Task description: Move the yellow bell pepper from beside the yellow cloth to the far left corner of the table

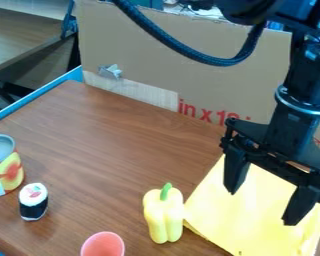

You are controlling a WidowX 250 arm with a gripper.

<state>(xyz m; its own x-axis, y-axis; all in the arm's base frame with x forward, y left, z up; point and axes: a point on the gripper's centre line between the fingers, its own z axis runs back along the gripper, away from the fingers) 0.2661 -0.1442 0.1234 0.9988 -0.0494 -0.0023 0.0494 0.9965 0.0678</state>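
The brown wood-grain tabletop (116, 145) runs back to an upright sheet of tan cardboard (189, 65) with red print, which borders its far side; a blue strip (36, 97) lines the table's far left edge in the view. Between the things at the left and the yellow cloth (236, 220) at the right, the wood forms a broad stretch, widest in the middle and far parts and tighter toward the near edge. There, a pale yellow toy bell pepper (164, 217) with a green stem stands upright at the left edge of the cloth, seemingly touching it, and a pink cup (102, 245) is cut off by the bottom of the view. At the left are a can-shaped container (2, 165) with a fruit label and grey top, and just beside it a black-and-white toy sushi roll (34, 201). The black robot arm (289, 110) comes in from the upper right, a thick dark braided hose (216, 61) looping beside it. Its black two-finger gripper (261, 208) hangs over the cloth, pointing down, with its fingers spread wide apart; the pepper lies to its left, nearer the bottom edge.
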